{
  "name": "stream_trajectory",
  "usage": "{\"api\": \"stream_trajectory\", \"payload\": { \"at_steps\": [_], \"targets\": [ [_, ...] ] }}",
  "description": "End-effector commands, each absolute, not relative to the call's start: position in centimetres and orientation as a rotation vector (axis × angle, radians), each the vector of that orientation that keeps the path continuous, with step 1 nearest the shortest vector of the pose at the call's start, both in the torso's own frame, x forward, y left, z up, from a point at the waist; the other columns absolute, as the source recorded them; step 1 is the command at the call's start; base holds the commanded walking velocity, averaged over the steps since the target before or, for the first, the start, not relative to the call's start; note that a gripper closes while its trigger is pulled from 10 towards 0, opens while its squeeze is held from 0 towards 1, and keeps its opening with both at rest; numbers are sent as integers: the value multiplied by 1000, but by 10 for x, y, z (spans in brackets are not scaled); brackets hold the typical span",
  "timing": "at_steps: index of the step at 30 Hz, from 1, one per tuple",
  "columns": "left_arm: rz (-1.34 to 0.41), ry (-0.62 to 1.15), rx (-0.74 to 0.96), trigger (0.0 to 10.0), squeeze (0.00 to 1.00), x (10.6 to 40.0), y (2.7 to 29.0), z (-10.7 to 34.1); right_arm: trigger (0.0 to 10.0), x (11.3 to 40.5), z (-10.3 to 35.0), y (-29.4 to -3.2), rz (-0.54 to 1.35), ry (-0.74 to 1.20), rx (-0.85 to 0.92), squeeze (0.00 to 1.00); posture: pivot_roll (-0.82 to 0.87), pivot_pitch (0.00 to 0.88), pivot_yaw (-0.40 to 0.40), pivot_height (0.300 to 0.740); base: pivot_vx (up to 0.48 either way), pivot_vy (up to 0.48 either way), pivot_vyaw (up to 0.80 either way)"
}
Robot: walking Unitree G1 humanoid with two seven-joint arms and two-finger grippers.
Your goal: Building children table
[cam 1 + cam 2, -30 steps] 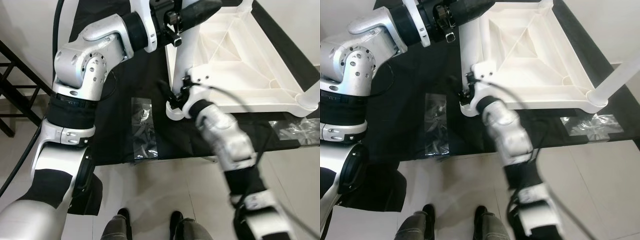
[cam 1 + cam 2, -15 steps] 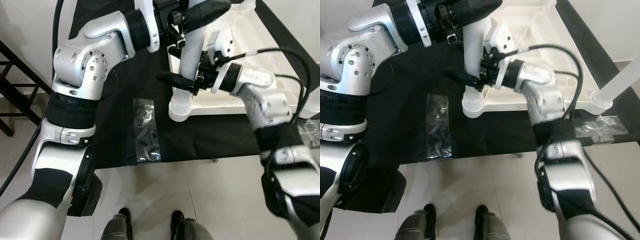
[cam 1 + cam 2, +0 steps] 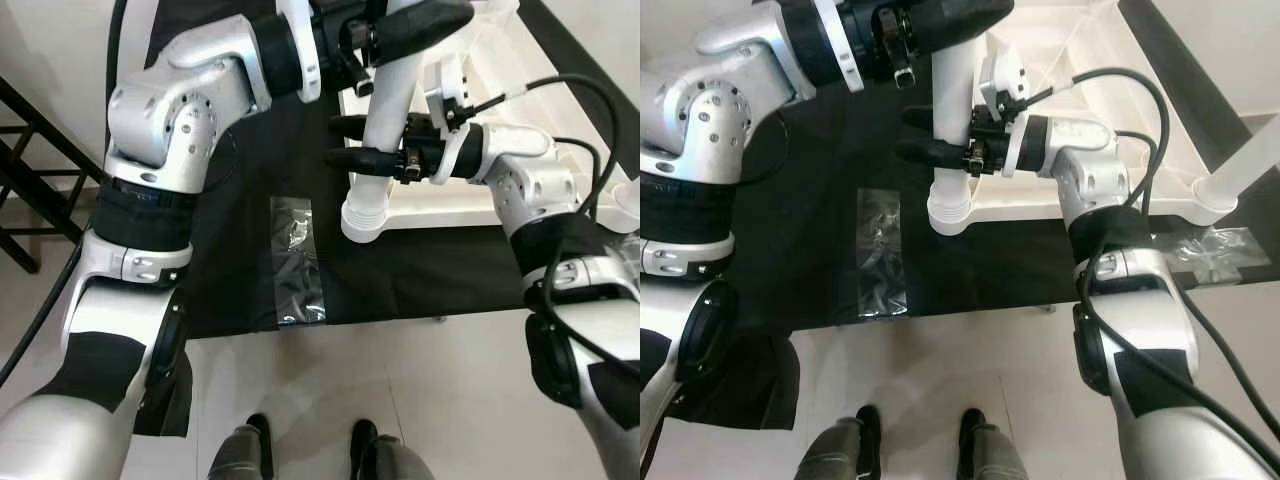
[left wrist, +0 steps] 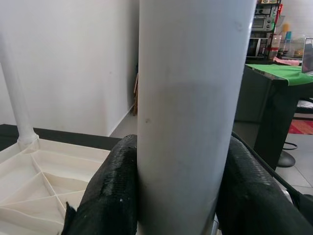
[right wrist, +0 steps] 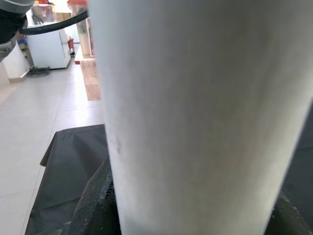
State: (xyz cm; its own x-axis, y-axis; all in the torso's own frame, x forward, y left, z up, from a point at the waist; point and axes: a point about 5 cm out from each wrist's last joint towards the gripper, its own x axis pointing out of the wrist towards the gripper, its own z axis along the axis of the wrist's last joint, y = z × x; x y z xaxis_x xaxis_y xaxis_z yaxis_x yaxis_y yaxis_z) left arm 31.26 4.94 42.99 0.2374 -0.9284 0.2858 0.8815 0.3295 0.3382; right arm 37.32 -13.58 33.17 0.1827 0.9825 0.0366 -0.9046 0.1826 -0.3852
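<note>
I have both grippers on one white table leg (image 3: 385, 120), which stands upright at the near left corner of the upturned white tabletop (image 3: 1080, 70) on the black cloth (image 3: 240, 200). My left gripper (image 3: 425, 18) clamps the leg high up, a finger (image 4: 110, 191) pressed to either side. My right gripper (image 3: 350, 140) straddles it lower down, two black fingers around the tube, though I cannot tell how tightly they bear on it. I count three legs fitted: this one and others (image 3: 1250, 165) at the near right and far right corners. Two clear plastic bags lie on the cloth, one (image 3: 298, 260) left of the leg, one (image 3: 1210, 248) by the right corner.
</note>
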Motion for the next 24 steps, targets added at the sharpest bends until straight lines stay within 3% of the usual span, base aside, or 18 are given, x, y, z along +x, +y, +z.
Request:
{"api": "stream_trajectory", "payload": {
  "at_steps": [1, 2, 3, 5, 6, 8, 9, 10, 13, 14, 15, 16, 17, 19, 23, 24],
  "targets": [
    [-1327, -443, 142, 0, 0, 311, 35, 423, 0, 374, 329, -129, 1387, -294, -317, 0, 98, 339, 26, 740, 0, 0, 0],
    [-1324, -453, 141, 0, 706, 312, 35, 424, 0, 375, 329, -129, 1377, -293, -319, 0, 96, 339, 26, 740, 0, 0, 0],
    [-1303, -463, 147, 8667, 1000, 314, 34, 426, 0, 377, 328, -128, 1339, -292, -319, 0, 90, 338, 24, 740, 0, 0, 0],
    [-1287, -469, 152, 8667, 1000, 316, 34, 427, 0, 379, 328, -128, 1313, -291, -318, 0, 90, 338, 24, 740, 0, 0, 0],
    [-1259, -464, 124, 10000, 1000, 319, 34, 429, 0, 382, 326, -127, 1255, -279, -311, 0, 81, 341, 16, 740, 0, 0, 0],
    [-1237, -465, 111, 10000, 1000, 322, 35, 430, 0, 386, 325, -127, 1188, -263, -297, 0, 74, 343, 10, 740, 0, 0, 0],
    [-1218, -468, 99, 10000, 0, 324, 37, 432, 0, 388, 322, -126, 1122, -252, -291, 0, 71, 344, 7, 740, 0, 0, 0],
    [-1187, -470, 79, 10000, 0, 327, 41, 433, 0, 392, 313, -124, 993, -200, -275, 0, 67, 346, 2, 740, 0, 0, 0],
    [-1187, -470, 79, 10000, 0, 327, 41, 433, 0, 392, 313, -124, 993, -200, -275, 0, 67, 346, 2, 740, 0, 0, 0],
    [-1164, -474, 63, 10000, 0, 330, 46, 434, 0, 399, 297, -126, 678, -123, -246, 0, 59, 350, -19, 740, 0, 0, 0],
    [-1164, -474, 63, 10000, 0, 330, 46, 434, 0, 399, 297, -126, 678, -123, -246, 0, 59, 350, -19, 740, 0, 0, 0],
    [-1142, -478, 45, 10000, 0, 331, 52, 436, 0, 376, 253, -94, 537, -36, -156, 0, 64, 357, -25, 740, 0, 0, 0],
    [-1142, -478, 45, 10000, 0, 331, 52, 436, 0, 376, 253, -94, 537, -36, -156, 0, 64, 357, -25, 740, 0, 0, 0],
    [-1119, -478, 36, 10000, 0, 334, 57, 434, 0, 340, 223, -72, 335, 18, 7, 0, 50, 341, -12, 740, 0, 0, 0],
    [-1119, -478, 36, 10000, 0, 334, 57, 434, 0, 340, 223, -72, 335, 18, 7, 0, 50, 341, -12, 740, 0, 0, 0],
    [-1115, -473, 37, 10000, 0, 335, 57, 431, 0, 343, 228, -62, 321, -18, 61, 0, 47, 330, -20, 740, 0, 0, 0]
  ]
}}
